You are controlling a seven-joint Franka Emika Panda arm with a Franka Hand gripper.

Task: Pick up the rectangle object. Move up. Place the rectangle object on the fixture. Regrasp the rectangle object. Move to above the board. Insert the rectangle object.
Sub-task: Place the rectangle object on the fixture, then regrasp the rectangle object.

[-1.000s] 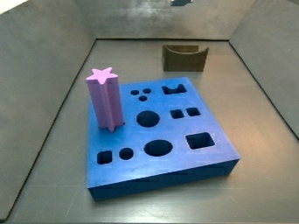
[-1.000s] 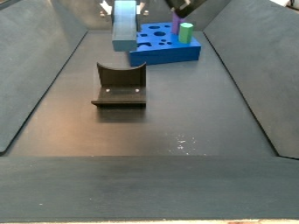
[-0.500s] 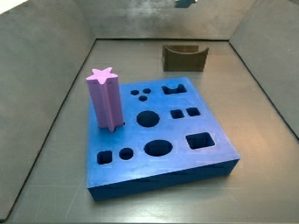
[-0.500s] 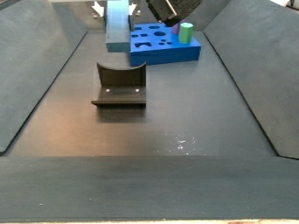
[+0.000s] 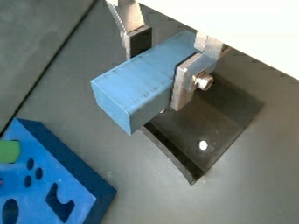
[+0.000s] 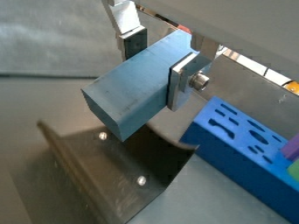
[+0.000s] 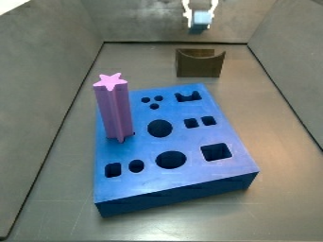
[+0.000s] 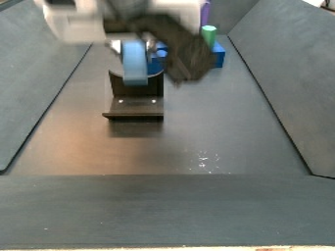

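The rectangle object, a smooth light blue bar, is held crosswise in my gripper, which is shut on it with a silver finger on each side. Both wrist views show it hanging over the dark fixture, apart from it. The gripper, the bar and the fixture show there too. In a side view the gripper is high above the fixture. Another side view shows the blurred gripper holding the bar just over the fixture. The blue board lies nearer the front.
A purple star-topped post stands in the board's left side. A green peg rises from the board behind the fixture. Sloped grey walls close in the floor on both sides.
My gripper has come down with the bar from the top of the scene to just above the fixture. The board, post and fixture have not moved.
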